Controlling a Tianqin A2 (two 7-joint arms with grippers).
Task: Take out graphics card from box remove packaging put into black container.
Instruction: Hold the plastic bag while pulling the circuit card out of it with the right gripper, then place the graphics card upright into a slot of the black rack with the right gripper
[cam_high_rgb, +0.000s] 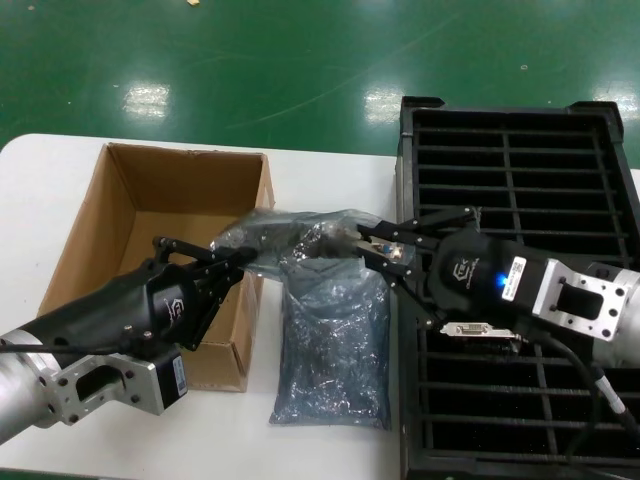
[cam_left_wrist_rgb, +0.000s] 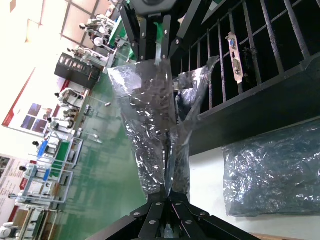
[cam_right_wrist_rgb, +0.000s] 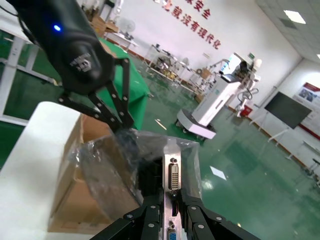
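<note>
White table under both arms. Left gripper pinches the crinkly grey bag above the box's right wall; right gripper clamps the card by its silver bracket. Another bag lies below; ribbed black tray right.

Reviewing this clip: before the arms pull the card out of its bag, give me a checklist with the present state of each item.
1. Left gripper shut on the packaging: ok.
2. Right gripper shut on the graphics card at its bracket end: ok.
3. Card out of the bag: not ok; only the bracket shows at the bag's mouth.
4. Bag lifted between the box and the black container: ok.
5. Free slots in the container: ok, though one card already sits there.
6. Empty bag on the table, clear of both grippers: ok.
</note>
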